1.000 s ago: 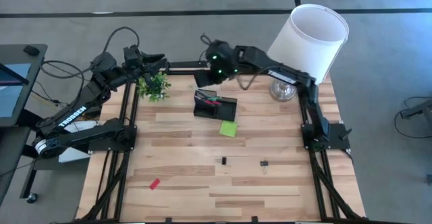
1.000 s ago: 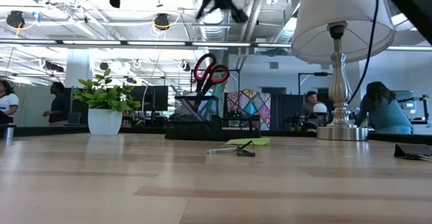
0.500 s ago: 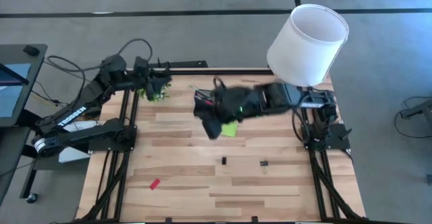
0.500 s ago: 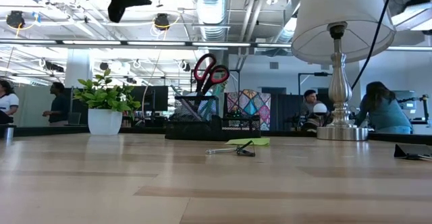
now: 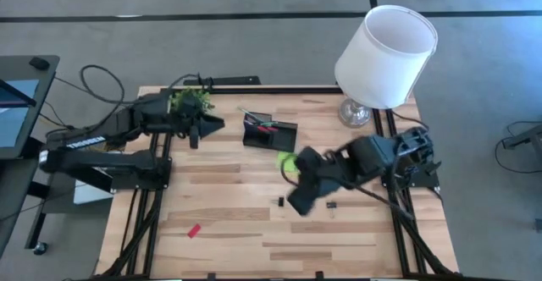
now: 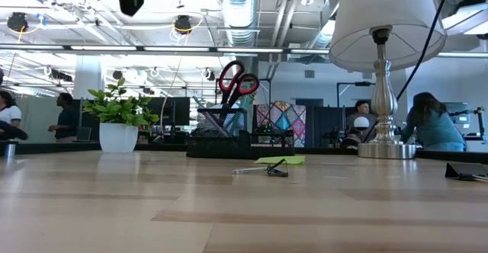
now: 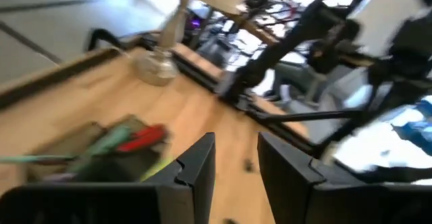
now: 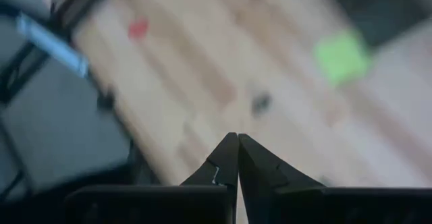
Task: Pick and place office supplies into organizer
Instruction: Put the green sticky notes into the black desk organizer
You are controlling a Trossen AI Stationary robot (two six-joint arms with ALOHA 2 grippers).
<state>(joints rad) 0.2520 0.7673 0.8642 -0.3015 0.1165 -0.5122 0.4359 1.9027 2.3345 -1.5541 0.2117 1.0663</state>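
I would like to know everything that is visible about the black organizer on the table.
The organizer is a small black tray, seemingly of mesh, standing flat on the wooden table near its far edge, between the potted plant and the lamp. Its taller compartment holds red-handled scissors upright, handles up, with thin pens sticking out. A lime-green sticky-note pad lies just beside it. No gripper touches it.

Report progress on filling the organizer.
Done: scissors and pens stand in the organizer. In hand: nothing; the right gripper, shut, hangs above the table near a black clip, and the left gripper, partly open, holds nothing. Left: sticky-note pad, two clips, red eraser.
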